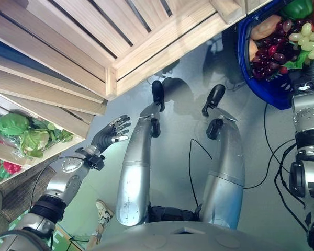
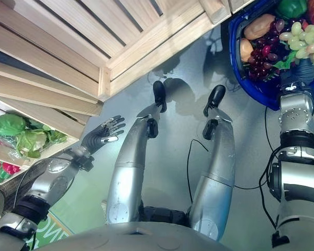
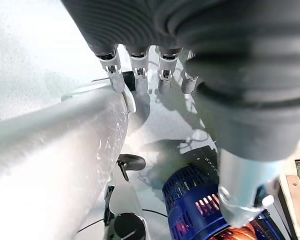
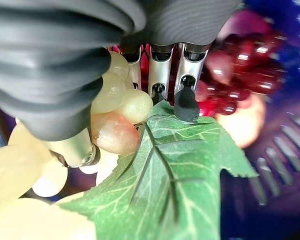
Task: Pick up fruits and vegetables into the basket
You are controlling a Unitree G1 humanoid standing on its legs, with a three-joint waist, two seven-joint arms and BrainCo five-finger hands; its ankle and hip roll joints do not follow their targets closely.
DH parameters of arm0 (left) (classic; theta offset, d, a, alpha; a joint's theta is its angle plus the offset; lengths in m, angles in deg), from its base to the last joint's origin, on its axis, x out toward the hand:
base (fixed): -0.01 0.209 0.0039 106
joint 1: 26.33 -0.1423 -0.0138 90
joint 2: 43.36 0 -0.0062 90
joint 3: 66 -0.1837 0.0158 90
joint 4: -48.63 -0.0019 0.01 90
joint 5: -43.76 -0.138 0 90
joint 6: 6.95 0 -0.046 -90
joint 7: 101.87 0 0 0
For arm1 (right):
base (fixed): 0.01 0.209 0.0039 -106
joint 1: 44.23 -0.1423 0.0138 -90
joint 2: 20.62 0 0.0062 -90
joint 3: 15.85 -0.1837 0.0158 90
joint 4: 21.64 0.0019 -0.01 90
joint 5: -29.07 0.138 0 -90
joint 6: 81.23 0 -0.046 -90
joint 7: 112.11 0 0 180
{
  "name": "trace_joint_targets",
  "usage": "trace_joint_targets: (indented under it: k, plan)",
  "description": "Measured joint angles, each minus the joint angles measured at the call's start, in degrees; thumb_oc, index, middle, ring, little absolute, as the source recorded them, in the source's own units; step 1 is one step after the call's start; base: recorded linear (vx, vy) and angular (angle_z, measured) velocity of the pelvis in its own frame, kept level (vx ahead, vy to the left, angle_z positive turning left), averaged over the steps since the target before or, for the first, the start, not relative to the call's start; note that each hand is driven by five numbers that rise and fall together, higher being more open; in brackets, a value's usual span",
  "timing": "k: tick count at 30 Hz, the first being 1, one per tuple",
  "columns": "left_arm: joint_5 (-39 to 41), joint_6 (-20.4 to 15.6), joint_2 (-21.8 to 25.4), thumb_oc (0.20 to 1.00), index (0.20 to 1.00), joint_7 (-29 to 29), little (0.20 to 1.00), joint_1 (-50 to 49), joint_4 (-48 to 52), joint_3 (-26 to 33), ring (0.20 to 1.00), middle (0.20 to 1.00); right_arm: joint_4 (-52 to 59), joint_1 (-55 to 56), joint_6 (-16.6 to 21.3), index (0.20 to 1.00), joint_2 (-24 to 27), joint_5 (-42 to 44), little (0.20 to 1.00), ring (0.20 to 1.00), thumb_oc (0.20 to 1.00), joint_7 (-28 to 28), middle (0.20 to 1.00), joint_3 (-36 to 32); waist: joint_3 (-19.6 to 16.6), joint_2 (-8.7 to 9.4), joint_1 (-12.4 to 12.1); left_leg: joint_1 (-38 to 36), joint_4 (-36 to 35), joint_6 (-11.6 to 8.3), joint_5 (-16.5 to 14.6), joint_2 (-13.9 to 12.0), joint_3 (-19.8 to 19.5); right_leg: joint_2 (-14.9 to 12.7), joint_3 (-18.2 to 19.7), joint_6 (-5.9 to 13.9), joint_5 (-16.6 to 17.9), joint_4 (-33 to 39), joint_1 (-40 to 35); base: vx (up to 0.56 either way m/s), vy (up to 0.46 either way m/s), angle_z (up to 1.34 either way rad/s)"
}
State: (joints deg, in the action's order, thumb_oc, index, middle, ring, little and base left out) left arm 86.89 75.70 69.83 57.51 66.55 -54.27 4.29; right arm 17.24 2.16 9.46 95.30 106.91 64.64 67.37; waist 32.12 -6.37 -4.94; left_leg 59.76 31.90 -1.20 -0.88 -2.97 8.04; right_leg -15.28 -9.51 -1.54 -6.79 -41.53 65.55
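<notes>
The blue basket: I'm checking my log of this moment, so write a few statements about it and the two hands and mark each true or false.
1. The blue basket holds dark red grapes and green grapes. True.
2. The right hand is at the green grapes and a green leaf in the basket. True.
3. The left hand holds a green vegetable. False: it is open and holds nothing, beside the wooden shelf.
4. The basket is red. False: it is blue.
</notes>
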Motion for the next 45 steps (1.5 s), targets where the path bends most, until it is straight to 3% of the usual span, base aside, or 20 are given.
trace_joint_targets:
  k: [7,8,9,14,18,22,29,33,37,41,45]
  plan:
    - [0.1,-0.4,0.2,1.0,1.0,0.2,1.0,0.0,0.3,-0.9,1.0,1.0,-4.5,-1.8,-7.8,0.2,0.1,9.0,0.2,0.2,0.2,-2.2,0.2,-0.2,0.0,0.0,-0.1,1.5,0.8,0.34,-0.1,0.2,0.2,-0.2,0.4,-0.07,-0.1,-0.5,1.4,0.0,0.0,0.0]
    - [0.0,-0.4,0.2,1.0,1.0,0.3,1.0,0.0,0.4,-0.9,1.0,1.0,-5.0,-1.9,-8.2,0.325,0.1,9.4,0.325,0.325,0.325,-2.2,0.325,-0.2,0.0,0.0,-0.1,1.5,0.8,0.36,-0.1,0.2,0.1,-0.2,0.4,-0.08,-0.1,-0.5,1.4,0.0,0.0,0.0]
    - [0.0,-0.4,0.2,1.0,1.0,0.4,1.0,0.0,0.4,-0.9,1.0,1.0,-5.1,-1.9,-8.5,1.0,0.1,10.0,1.0,1.0,1.0,-2.1,1.0,-0.2,0.0,0.0,-0.1,1.5,0.8,0.35,-0.1,0.2,0.1,-0.2,0.4,-0.07,-0.1,-0.5,1.4,0.0,0.0,0.0]
    - [0.0,-0.3,0.2,1.0,1.0,0.8,1.0,0.0,0.7,-1.0,1.0,1.0,-7.5,-2.5,-8.4,1.0,0.1,11.8,1.0,1.0,1.0,2.1,1.0,-1.5,0.0,0.0,-0.6,1.3,1.1,0.33,-0.1,0.1,0.0,-0.1,0.2,0.11,0.1,-0.4,1.0,-0.01,0.005,0.0]
    - [0.2,-0.3,0.2,1.0,1.0,1.0,1.0,0.0,0.4,-2.1,1.0,1.0,-8.3,-3.2,1.1,1.0,0.0,11.1,1.0,1.0,1.0,13.5,1.0,-2.1,0.0,-0.06,-1.3,-1.1,1.4,0.48,-0.5,0.0,-0.2,0.0,-0.3,0.3,0.2,0.5,-2.0,-0.03,0.059,-0.01]
    - [0.1,-0.9,-0.8,1.0,1.0,1.0,1.0,-1.0,-0.8,-4.3,1.0,1.0,-6.9,-2.8,12.6,1.0,-0.4,1.9,1.0,1.0,1.0,22.7,1.0,-4.7,-0.1,-0.08,-1.3,-7.5,-2.0,0.75,-0.3,0.3,0.3,0.2,-0.8,1.33,1.0,4.6,-8.8,-0.02,0.114,-0.03]
    - [-2.5,-2.4,-3.2,1.0,1.0,0.9,1.0,-2.6,-2.1,-4.5,1.0,1.0,-2.1,4.6,17.7,1.0,-0.8,-14.7,1.0,1.0,1.0,33.6,1.0,-6.1,-0.1,-0.09,-0.6,-18.7,-7.5,1.16,-0.1,0.8,0.9,0.7,-2.0,2.72,2.6,10.8,-20.5,0.0,0.126,-0.03]
    - [-3.5,-2.5,-4.5,1.0,1.0,0.9,1.0,-2.9,-2.2,-4.5,1.0,1.0,4.2,12.7,20.2,1.0,-3.1,-22.7,1.0,1.0,1.0,36.9,1.0,-6.4,-0.1,-0.07,0.5,-26.7,-10.7,1.19,-0.1,0.9,1.1,1.7,-2.6,3.43,3.3,15.1,-29.0,-0.03,0.126,-0.05]
    - [-5.1,-0.2,-6.7,1.0,1.0,0.7,1.0,-3.8,-2.7,-2.6,1.0,1.0,14.8,23.1,20.6,1.0,-6.9,-31.1,1.0,1.0,1.0,34.3,1.0,-5.5,0.0,0.02,3.1,-36.2,-14.8,1.31,-0.4,0.7,1.9,2.9,-2.4,4.45,4.7,20.9,-38.8,0.08,0.132,-0.13]
    - [-8.9,1.2,-10.6,1.0,1.0,1.2,1.0,-5.3,-6.2,-0.4,1.0,1.0,19.3,33.0,14.0,1.0,-9.8,-35.4,1.0,1.0,1.0,25.1,1.0,-2.8,-0.5,1.11,5.2,-46.2,-19.0,0.95,-0.7,0.0,3.0,4.6,-2.4,5.02,5.9,27.3,-49.4,0.19,0.062,-0.18]
    - [-12.0,2.2,-11.9,1.0,1.0,1.3,1.0,-10.2,-10.4,2.5,1.0,1.0,20.3,41.8,9.8,1.0,-13.9,-38.3,1.0,1.0,1.0,18.4,1.0,-2.0,-6.3,5.77,6.3,-51.5,-22.5,-0.33,-0.8,-1.3,4.2,6.6,-2.2,4.69,7.1,32.8,-54.9,0.19,0.052,-0.18]
